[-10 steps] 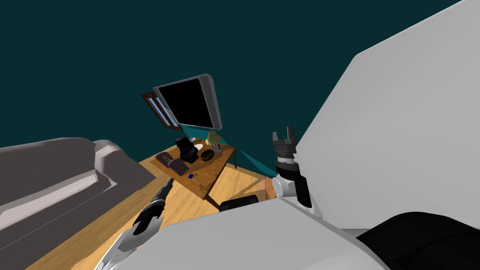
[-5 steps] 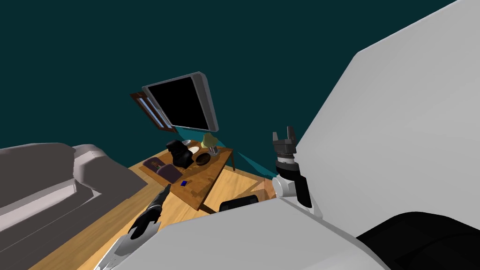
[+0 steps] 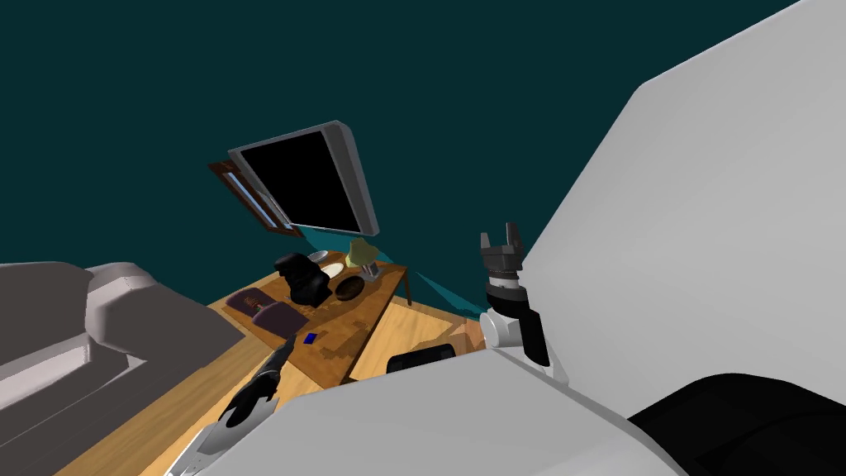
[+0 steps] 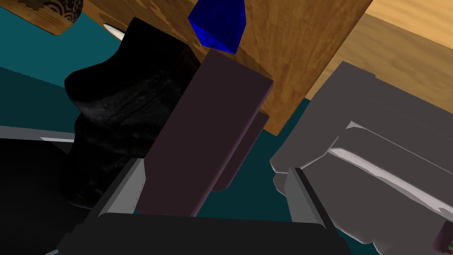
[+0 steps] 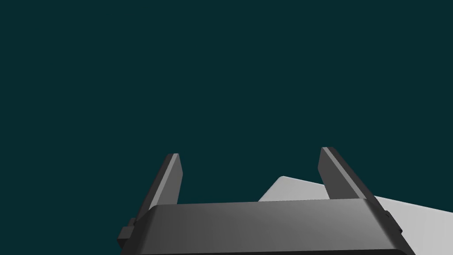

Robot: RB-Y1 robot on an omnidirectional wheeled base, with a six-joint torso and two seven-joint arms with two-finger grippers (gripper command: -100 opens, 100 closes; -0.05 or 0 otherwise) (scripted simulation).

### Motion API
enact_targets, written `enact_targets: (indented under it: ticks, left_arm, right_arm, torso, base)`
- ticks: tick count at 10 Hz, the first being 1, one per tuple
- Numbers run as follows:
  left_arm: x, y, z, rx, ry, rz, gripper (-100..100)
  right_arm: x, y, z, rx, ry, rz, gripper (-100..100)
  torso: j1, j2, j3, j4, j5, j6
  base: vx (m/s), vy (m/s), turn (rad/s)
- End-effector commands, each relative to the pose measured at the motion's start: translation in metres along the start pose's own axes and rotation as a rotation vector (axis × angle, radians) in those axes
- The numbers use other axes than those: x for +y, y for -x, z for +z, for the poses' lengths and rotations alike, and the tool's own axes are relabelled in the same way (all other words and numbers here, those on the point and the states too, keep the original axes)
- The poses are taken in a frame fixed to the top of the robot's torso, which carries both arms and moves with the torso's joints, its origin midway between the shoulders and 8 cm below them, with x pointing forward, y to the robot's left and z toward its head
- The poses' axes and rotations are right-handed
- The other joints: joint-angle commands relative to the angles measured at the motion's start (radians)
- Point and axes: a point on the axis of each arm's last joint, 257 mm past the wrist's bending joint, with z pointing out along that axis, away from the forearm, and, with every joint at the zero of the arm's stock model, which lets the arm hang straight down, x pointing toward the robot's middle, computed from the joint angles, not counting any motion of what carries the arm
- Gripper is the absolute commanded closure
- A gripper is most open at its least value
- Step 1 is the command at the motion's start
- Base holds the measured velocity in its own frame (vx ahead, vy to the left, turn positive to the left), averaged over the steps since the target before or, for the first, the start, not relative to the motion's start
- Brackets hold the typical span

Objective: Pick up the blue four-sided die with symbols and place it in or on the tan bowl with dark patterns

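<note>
Left wrist view, blue die (image 4: 217, 24) on wooden table (image 4: 301, 53)

- The head view is dim: the teal wall (image 3: 165, 83) is flat and dark, the wooden worktop (image 3: 363, 310) and floor (image 3: 413, 324) the warmest, brightest patches.
- That view is rolled and stretched toward its corners (a wide lens's doing).
- Darker blotches lie on the worktop near the blue die (image 3: 310, 338).
- In the left wrist view the grey sofa (image 4: 336, 102) carries pale edge highlights; the black object (image 4: 119, 110) is nearly featureless.
- On the right gripper (image 5: 250, 152), the fingers (image 5: 170, 177) are dark grey, each with a lighter edge.
</note>
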Motion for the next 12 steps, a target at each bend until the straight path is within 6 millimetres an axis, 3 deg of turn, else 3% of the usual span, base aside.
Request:
enact_targets:
  ticks: [1, 5, 8, 10, 11, 12]
  left_arm:
    - [0.013, -0.006, 0.0, 0.017, 0.032, 0.004, -100]
    - [0.043, -0.017, -0.003, 0.049, 0.101, 0.019, -100]
    - [0.086, -0.042, -0.014, 0.112, 0.204, 0.033, -100]
    - [0.099, -0.057, -0.022, 0.141, 0.237, 0.032, -100]
    - [0.095, -0.053, -0.019, 0.132, 0.227, 0.03, -100]
    - [0.096, -0.054, -0.019, 0.134, 0.228, 0.031, 0]
  right_arm:
    - [0.0, 0.0, 0.0, 0.0, 0.0, 0.0, 0]
    - [0.0, 0.0, 0.0, 0.0, 0.0, 0.0, 0]
    - [0.0, 0.0, 0.0, 0.0, 0.0, 0.0, 0]
    - [0.0, 0.0, 0.0, 0.0, 0.0, 0.0, 0]
    - [0.0, 0.0, 0.0, 0.0, 0.0, 0.0, 0]
    - [0.0, 0.0, 0.0, 0.0, 0.0, 0.0, 0]
  torso:
    - [0.0, 0.0, 0.0, 0.0, 0.0, 0.0]
    - [0.001, 0.002, 0.001, 0.0, 0.0, 0.0]
    - [0.002, 0.002, 0.001, 0.0, 0.0, 0.0]
    - [0.0, -0.002, -0.001, -0.001, 0.0, 0.0]
    - [0.001, -0.001, 0.0, 0.0, 0.0, 0.0]
    - [0.002, 0.003, 0.002, 0.0, 0.0, 0.0]
  base:
    - [0.085, -0.011, -0.034]
    - [0.084, -0.017, -0.04]
    - [0.111, -0.018, -0.068]
    - [0.142, -0.022, -0.033]
    - [0.05, -0.004, -0.001]
    - [0.011, -0.001, 0.0]
